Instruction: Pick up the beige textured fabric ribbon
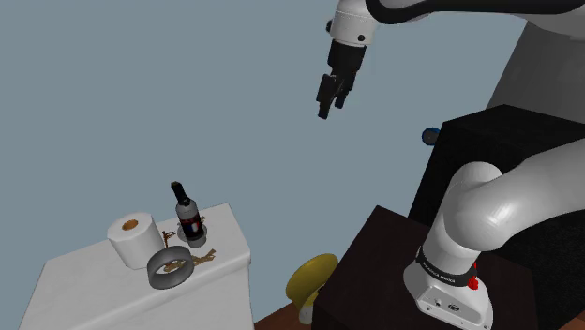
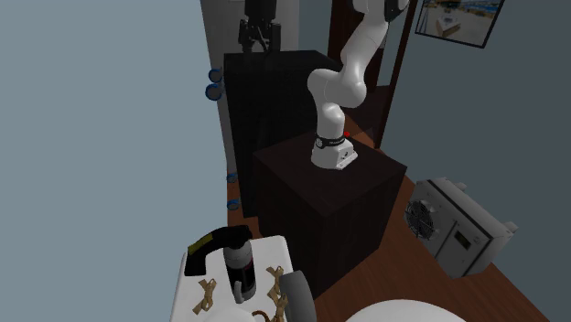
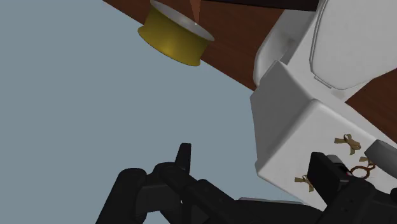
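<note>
Small beige ribbon bows lie on top of a white toilet tank [image 1: 94,291]. One ribbon [image 1: 202,254] is beside a grey ring [image 1: 169,268], another ribbon [image 1: 170,233] is by a black bottle [image 1: 187,217]. In the wrist view three ribbons [image 3: 348,142] [image 3: 304,182] lie on the tank lid [image 3: 286,121]. In the second exterior view ribbons [image 2: 206,293] [image 2: 274,277] flank the bottle [image 2: 234,262]. My gripper [image 1: 333,96] hangs high in the air, far above and to the shoulder view's right of the tank. It is open and holds nothing [image 3: 254,168].
A toilet roll [image 1: 131,239] stands on the tank next to the ring. A yellow bin [image 1: 314,275] sits on the floor between tank and dark stand [image 1: 375,272]. A tall dark cabinet [image 1: 506,150] rises behind the arm. A grey appliance [image 2: 457,224] stands on the wood floor.
</note>
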Motion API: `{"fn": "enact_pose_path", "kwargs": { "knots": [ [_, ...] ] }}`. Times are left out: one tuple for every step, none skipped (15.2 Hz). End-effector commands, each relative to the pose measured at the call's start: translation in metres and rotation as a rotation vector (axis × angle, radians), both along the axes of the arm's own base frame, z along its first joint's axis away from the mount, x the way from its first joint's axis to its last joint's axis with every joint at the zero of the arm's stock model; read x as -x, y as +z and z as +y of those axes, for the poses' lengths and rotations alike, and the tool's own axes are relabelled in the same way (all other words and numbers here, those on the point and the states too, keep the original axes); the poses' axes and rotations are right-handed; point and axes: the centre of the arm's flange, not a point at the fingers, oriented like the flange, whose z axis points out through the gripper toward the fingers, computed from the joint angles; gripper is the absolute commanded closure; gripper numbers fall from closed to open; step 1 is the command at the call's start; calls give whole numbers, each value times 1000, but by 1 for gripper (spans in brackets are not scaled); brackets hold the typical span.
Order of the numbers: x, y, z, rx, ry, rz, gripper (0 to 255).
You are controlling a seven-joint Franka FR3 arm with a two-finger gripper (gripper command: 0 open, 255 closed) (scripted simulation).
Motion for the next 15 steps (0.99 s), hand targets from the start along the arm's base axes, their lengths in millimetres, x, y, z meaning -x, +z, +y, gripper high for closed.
{"fn": "enact_pose_path", "kwargs": {
  "knots": [
    [0,0,0,0,0,0,0],
    [-9,-7,7,5,22,2,0],
    [-17,-14,15,10,44,4,0],
    [-26,-21,23,15,66,6,0],
    [-34,-29,31,20,87,8,0],
    [-42,-36,39,25,109,10,0],
    [-50,-43,47,30,131,12,0],
    [-58,-51,55,35,153,14,0],
    [-65,-58,64,40,175,16,0],
    [-73,-65,72,46,197,18,0],
    [-80,-73,81,51,218,20,0],
    [-87,-81,90,56,240,22,0],
    [-93,-88,98,61,262,24,0],
    [-100,-96,107,66,284,26,0],
    [-106,-104,117,71,306,28,0]
  ]
}}
